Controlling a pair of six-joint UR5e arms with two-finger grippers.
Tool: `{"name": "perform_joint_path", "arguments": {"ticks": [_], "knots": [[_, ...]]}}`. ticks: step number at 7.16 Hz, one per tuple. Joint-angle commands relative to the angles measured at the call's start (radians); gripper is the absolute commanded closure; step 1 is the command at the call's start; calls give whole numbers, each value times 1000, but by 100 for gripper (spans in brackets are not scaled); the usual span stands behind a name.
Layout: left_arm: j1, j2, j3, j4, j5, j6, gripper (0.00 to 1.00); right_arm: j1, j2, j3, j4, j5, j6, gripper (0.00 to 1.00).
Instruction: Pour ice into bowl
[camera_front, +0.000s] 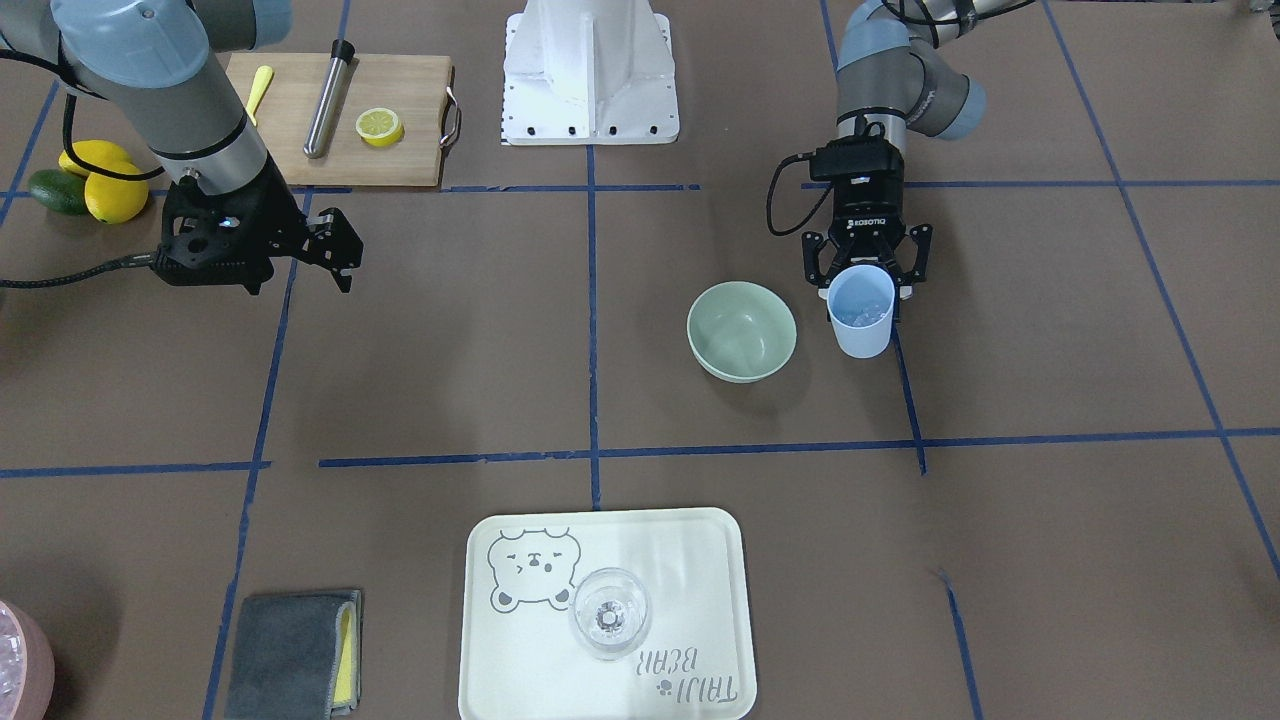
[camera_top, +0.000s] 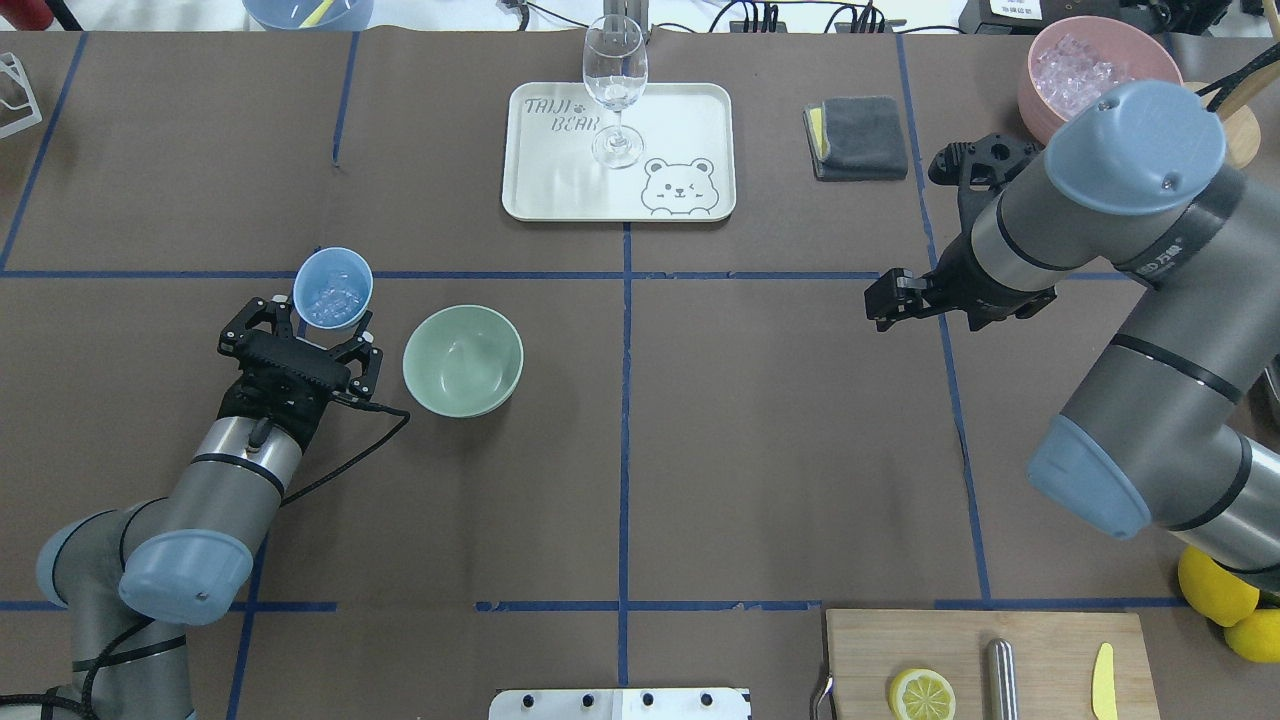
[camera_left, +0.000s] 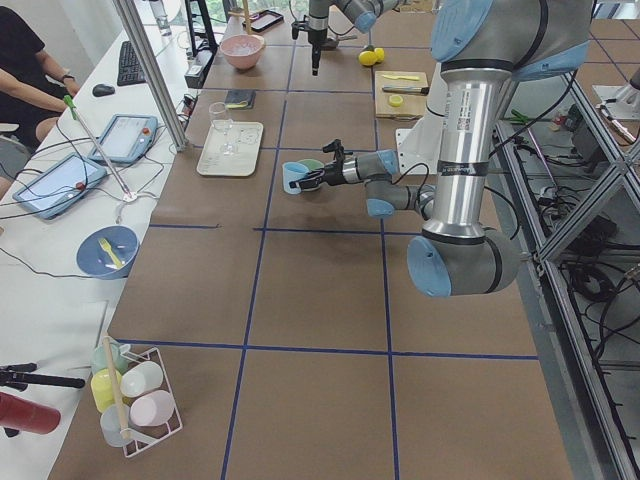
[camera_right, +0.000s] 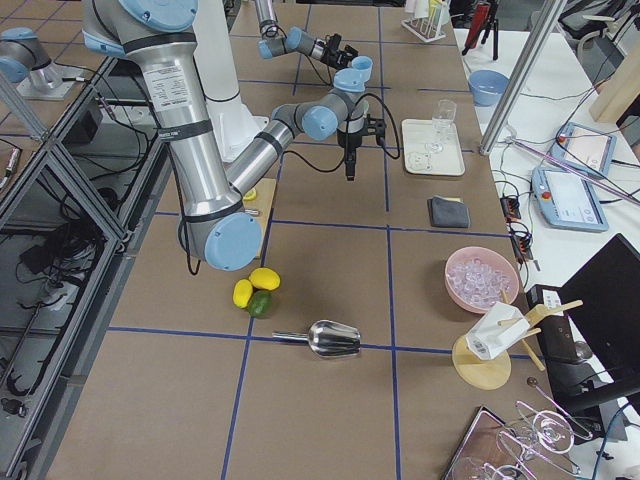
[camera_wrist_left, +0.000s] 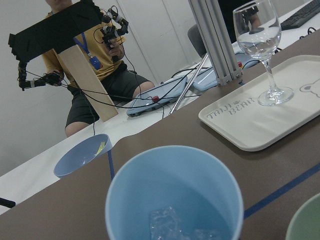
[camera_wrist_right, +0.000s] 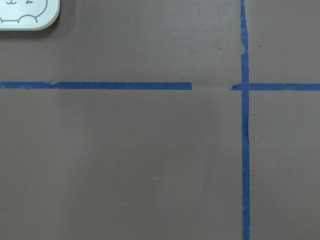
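The ice sits low in the light blue cup, a few clear cubes at the bottom, none in the bowl yet. The left gripper is clamped on the cup from behind, a finger on either side of its wall, and the cup looks roughly upright. Its base is clear of the table. The mint-green bowl stands just beside the cup, towards the table's middle, and looks empty.

So the pour is ours to set up. We'd want the cup's lip carried over the bowl's middle before tipping, then rolled slowly towards the bowl. The cubes will likely slide out in a rush, and a light bowl may skid or let one bounce over the rim.

The right gripper hangs well apart over bare table; its fingers are parted.
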Motion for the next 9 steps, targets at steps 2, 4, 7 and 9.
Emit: {"name": "perform_joint_path", "arguments": {"ticks": [2,4,7,9], "knots": [[0,-16,-36,139,6,169,100,0,1,-2,7,10,11,0],[3,-60,-42,268,118,332,100,0,5,-4,12,10,12,0],[11,-66,-36,327,198,506,100,-3,12,-38,92,12,66,0],[29,-66,-22,328,253,685,100,-3,26,-39,92,13,77,0]]}}
